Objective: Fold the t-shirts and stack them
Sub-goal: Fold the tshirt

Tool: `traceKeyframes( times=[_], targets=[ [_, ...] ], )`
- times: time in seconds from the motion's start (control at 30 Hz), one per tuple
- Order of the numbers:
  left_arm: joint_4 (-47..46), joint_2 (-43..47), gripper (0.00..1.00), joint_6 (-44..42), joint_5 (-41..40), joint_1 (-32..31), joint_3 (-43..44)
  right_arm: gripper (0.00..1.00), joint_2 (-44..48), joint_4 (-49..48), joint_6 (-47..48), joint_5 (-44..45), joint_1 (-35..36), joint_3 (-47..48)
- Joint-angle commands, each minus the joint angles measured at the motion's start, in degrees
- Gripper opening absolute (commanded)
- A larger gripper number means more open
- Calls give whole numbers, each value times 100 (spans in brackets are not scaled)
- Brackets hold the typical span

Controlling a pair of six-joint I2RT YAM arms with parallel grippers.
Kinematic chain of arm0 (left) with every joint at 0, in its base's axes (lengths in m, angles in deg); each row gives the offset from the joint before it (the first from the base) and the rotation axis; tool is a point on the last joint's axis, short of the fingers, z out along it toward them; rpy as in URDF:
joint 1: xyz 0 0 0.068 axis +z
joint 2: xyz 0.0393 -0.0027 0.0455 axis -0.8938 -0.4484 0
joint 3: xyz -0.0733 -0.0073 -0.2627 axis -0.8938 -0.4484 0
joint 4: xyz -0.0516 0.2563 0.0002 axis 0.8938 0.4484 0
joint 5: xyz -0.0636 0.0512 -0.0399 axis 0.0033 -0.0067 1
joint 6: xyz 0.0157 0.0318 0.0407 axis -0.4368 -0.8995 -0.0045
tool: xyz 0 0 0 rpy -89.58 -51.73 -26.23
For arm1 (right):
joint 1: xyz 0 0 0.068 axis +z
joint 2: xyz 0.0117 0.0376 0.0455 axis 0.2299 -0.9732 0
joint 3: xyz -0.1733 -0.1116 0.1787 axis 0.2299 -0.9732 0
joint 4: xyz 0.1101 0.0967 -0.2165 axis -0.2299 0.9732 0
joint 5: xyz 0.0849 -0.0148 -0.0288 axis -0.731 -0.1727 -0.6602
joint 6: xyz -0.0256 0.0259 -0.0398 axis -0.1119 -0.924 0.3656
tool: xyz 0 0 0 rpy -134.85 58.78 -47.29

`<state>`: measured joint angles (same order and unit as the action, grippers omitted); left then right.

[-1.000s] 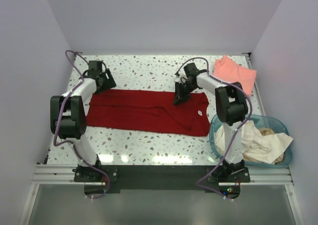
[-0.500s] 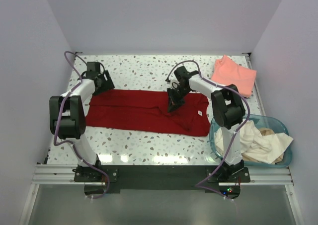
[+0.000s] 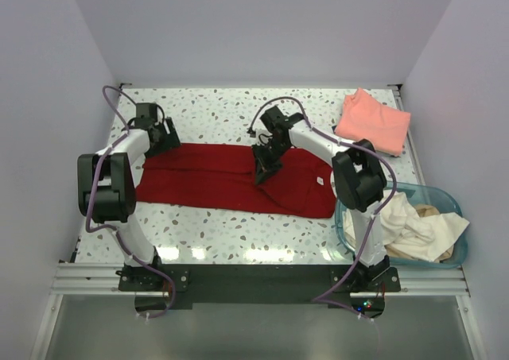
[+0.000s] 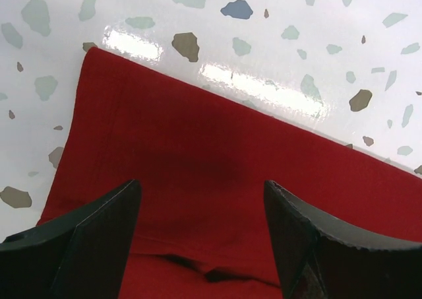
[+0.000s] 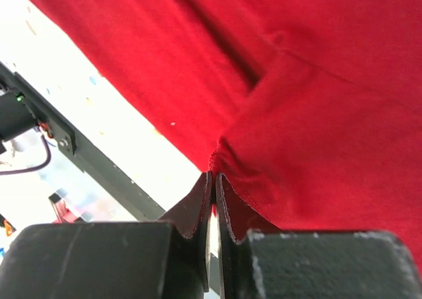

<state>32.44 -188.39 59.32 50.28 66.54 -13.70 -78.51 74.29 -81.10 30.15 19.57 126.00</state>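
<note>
A large dark red t-shirt (image 3: 207, 181) lies spread across the middle of the speckled table (image 3: 231, 114), its white neck label (image 3: 320, 180) near the right end. My right gripper (image 3: 262, 169) is shut on a bunched edge of it; in the right wrist view the jaws (image 5: 214, 177) pinch the red cloth (image 5: 316, 81), which is lifted and folded leftward. My left gripper (image 3: 167, 136) is open and empty over the shirt's far left corner. In the left wrist view its fingers (image 4: 99, 239) straddle flat red cloth (image 4: 198, 134). A salmon-pink t-shirt (image 3: 372, 121) lies at the far right.
A translucent teal basket (image 3: 347, 195) stands at the near right with crumpled cream-white t-shirts (image 3: 413, 226) in it. The table's near edge and the arms' base rail (image 3: 238, 276) run along the bottom. Walls close in the table on three sides.
My right gripper has moved left and nearer, dragging a fold of the red shirt's right part with it. My left gripper has shifted slightly left and stays open.
</note>
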Motion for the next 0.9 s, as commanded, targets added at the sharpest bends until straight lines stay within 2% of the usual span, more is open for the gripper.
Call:
traceKeyframes(
  times=[0.0, 0.13, 0.23, 0.33, 0.4, 0.57, 0.7, 0.87],
  targets=[
    [-96, 251, 80, -179, 112, 95, -64, 6, 10, 290, -43, 5, 167, 411],
    [-132, 225, 80, -144, 173, 130, -90, 8, -61, 493, 71, -65, 264, 657],
    [-158, 199, 80, -144, 173, 121, -73, 22, -166, 625, 150, -249, 300, 807],
    [-132, 155, 80, -196, 147, 121, -11, 53, -307, 792, 282, -504, 344, 1026],
    [-97, 146, 80, -214, 130, 113, 41, 63, -290, 897, 343, -523, 344, 1167],
    [-140, 67, 80, -162, 138, -10, 147, 65, 88, 617, -199, 372, 37, 1107],
    [-237, -169, 81, 49, 322, -54, 287, 63, 457, 344, -674, 1365, -866, 712],
    [-211, -478, 81, 217, 402, -19, 595, 57, 633, 291, -773, 2254, -1659, 562]
  ],
)
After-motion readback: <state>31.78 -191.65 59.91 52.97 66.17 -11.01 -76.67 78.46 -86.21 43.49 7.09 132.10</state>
